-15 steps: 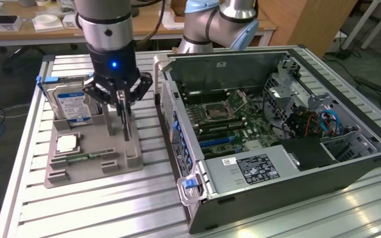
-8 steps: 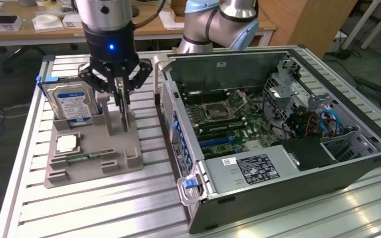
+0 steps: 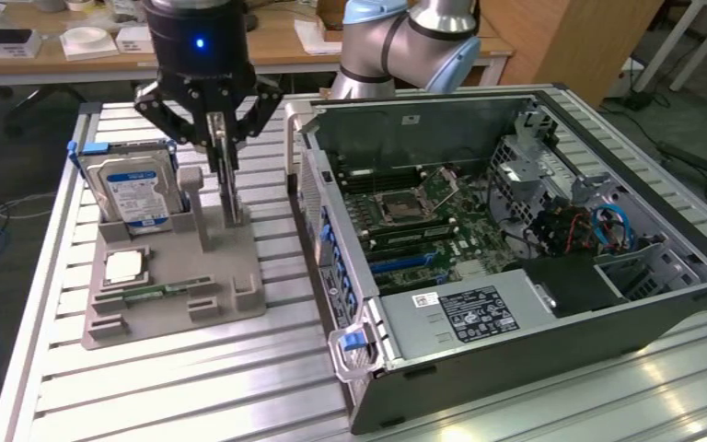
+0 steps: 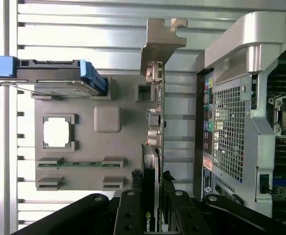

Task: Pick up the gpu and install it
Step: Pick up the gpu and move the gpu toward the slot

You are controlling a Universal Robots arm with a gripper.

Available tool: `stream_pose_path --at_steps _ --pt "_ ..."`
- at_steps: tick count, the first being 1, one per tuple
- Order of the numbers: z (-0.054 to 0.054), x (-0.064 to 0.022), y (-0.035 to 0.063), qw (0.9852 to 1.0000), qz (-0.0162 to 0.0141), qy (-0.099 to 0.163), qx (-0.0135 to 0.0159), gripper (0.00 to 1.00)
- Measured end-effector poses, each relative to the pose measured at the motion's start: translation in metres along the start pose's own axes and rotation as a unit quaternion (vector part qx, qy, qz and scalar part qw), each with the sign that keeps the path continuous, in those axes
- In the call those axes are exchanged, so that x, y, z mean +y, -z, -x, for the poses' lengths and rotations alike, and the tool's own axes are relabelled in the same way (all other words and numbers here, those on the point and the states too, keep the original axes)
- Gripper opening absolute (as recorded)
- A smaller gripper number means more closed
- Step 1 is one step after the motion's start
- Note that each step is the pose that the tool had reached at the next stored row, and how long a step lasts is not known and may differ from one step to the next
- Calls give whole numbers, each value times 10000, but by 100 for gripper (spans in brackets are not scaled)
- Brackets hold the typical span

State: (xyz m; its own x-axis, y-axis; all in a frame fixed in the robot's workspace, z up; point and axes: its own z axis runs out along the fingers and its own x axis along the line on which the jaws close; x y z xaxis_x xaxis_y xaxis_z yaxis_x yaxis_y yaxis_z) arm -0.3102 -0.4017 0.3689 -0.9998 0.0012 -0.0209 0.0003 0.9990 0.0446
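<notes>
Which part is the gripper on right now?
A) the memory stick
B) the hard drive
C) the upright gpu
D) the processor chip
C: the gripper is closed on the thin gpu, which is upright on edge at the gray holder, beside the hard drive.

Black gripper [image 3: 221,158] with a blue light, black graphics card [image 4: 150,166] with a silver bracket, grey holder [image 3: 225,295], silver hard drive [image 3: 133,189] with blue-and-white label, green memory stick [image 4: 79,164], ribbed silver table [image 3: 181,387], black computer case [image 3: 550,359], green motherboard [image 3: 452,226], blue cable [image 3: 614,224]
</notes>
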Motion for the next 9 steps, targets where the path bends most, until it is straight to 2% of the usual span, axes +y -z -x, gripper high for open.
stream_pose_path --at_steps 9 --pt "8 17 373 10000 6 0 -1 26"
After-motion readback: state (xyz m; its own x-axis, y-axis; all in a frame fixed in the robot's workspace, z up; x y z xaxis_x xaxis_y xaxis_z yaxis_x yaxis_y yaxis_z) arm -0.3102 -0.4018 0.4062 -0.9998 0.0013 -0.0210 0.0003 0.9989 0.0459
